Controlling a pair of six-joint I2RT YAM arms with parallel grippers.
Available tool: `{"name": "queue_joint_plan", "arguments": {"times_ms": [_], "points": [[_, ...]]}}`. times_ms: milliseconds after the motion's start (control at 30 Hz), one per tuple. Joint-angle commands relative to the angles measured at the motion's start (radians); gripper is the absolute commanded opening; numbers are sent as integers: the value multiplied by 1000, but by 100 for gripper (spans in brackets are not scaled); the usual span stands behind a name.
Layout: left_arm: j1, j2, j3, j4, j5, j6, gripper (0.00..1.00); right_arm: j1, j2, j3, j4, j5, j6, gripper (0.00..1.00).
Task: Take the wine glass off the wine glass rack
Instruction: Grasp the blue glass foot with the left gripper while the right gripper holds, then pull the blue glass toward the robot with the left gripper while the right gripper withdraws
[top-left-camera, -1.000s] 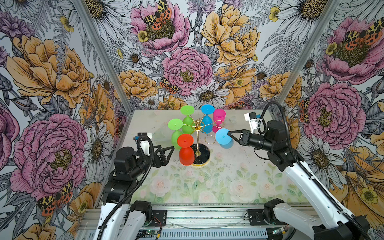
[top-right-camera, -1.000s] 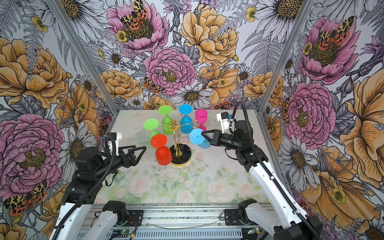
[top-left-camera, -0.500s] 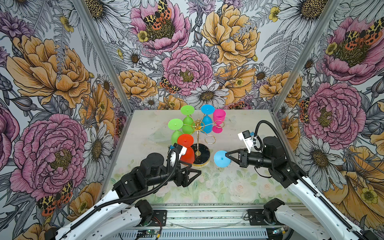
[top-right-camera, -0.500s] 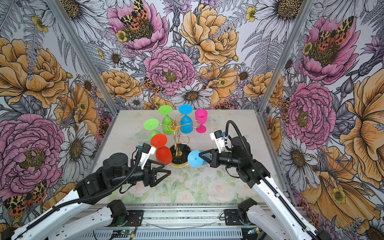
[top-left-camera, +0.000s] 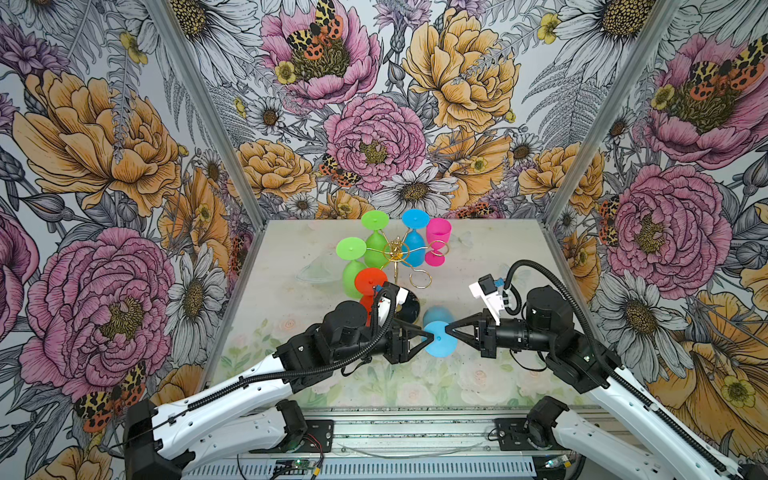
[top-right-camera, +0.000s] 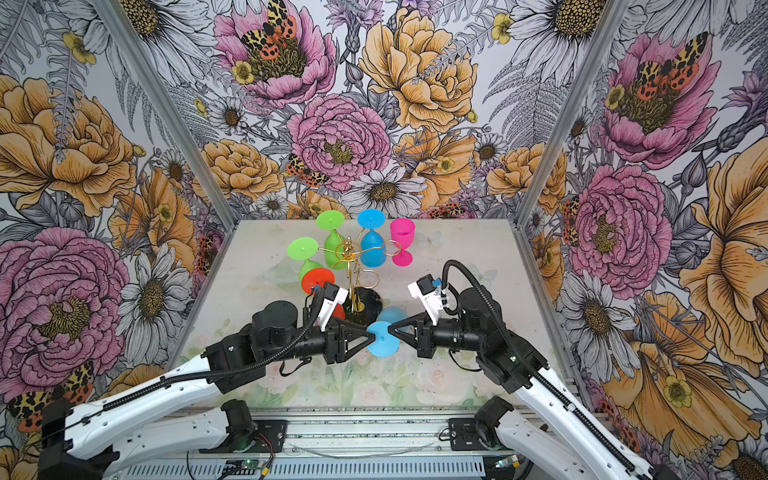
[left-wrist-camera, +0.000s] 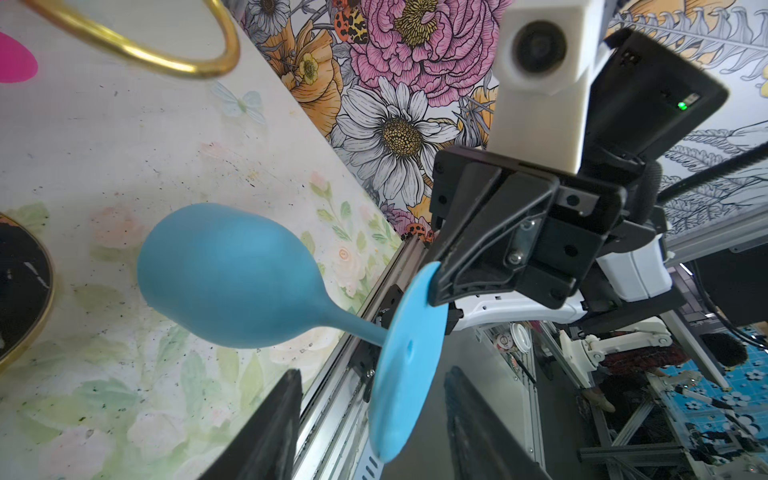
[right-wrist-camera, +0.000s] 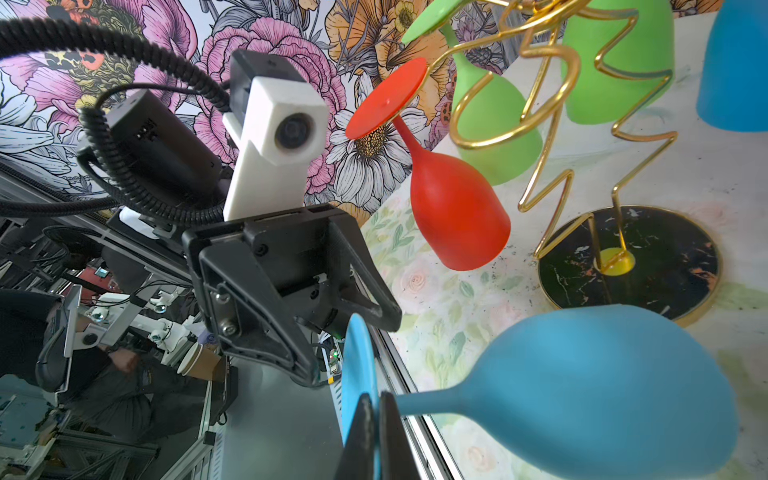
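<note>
Slippage is threatening the wine glass (top-left-camera: 439, 345), clear of the wine glass rack (top-right-camera: 369, 301), pinched by its foot rim in the right gripper (top-left-camera: 448, 330) while the half-open left gripper (top-left-camera: 423, 336) is crowding it.

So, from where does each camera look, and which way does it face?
Both top views: high above the arms' bases, facing down at the table, the wine glass rack and both arms.
Left wrist: on the left arm, facing past its own fingers at the blue wine glass and right gripper.
Right wrist: on the right arm, facing past its fingers at the left gripper and the rack.
Shared: every view shows the blue wine glass; each wrist view shows the opposite gripper.
</note>
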Motion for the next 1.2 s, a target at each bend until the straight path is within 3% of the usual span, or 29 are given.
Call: {"name": "queue_joint_plan", "arguments": {"times_ms": [0, 267, 700, 833, 1167], "points": [[-8, 5, -7, 91, 48, -30, 46, 7, -30, -7, 21, 20, -26, 0], [-14, 3, -25, 138, 96, -44, 24, 7, -49, -8, 22, 49, -32, 0], [-27, 15, -34, 156, 128, -43, 5, 6, -42, -5, 21, 64, -23, 0], [-28, 17, -31, 161, 138, -40, 1, 6, -43, 2, 10, 68, -17, 9], [-30, 11, -11, 28, 135, 64, 0, -36, -100, 108, -139, 125, -11, 49]]}}
